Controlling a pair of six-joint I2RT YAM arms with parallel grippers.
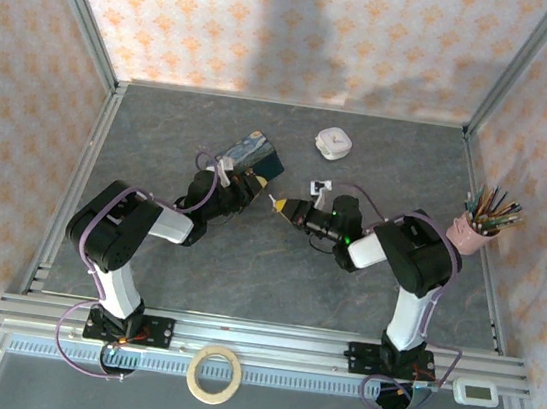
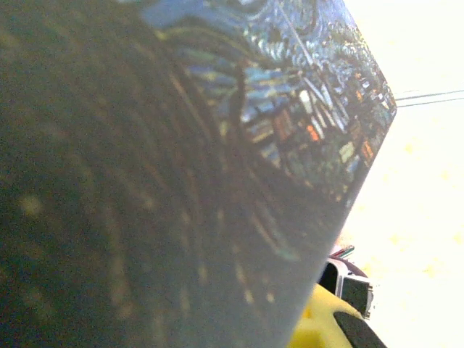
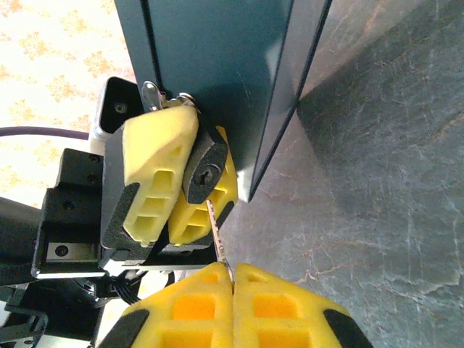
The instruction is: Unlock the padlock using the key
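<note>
Grey veined tabletop (image 1: 274, 275) (stone-like), peach-patterned walls (image 1: 277, 23); left pincer (image 1: 252, 181) grips padlock (image 3: 205, 170).

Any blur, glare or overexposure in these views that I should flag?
Left wrist view: the blue tin sits too close, its near part dark and blurred, the background at right blown out. Right wrist view: sharp, the key and the padlock crisp. Top external view: even light, soft shadow on the back wall.
</note>
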